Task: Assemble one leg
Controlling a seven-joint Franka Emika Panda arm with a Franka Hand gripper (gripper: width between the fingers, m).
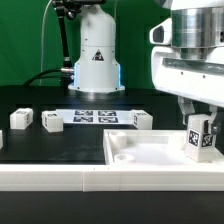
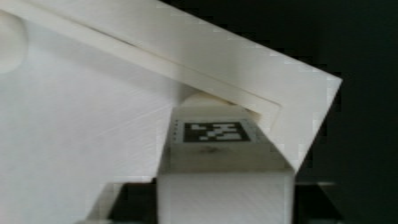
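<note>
Black counter (image 1: pixel 60 145), marker board (image 1: pixel 95 116) flat toward rear, three loose legs (image 1: pixel 20 118) (image 1: pixel 51 121) (image 1: pixel 140 120) in row beside it, large white panel (image 1: pixel 150 152) nearer front.

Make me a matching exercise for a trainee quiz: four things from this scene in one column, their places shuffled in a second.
Things:
1. held leg
2. marker board
3. panel
4. leftmost leg

Places:
A. flat on the table, before the robot base
B. lying at the exterior view's far left
C. gripped in the end effector
D. foreground, nearest the exterior camera

Pairs: 1-C, 2-A, 3-D, 4-B.
</note>
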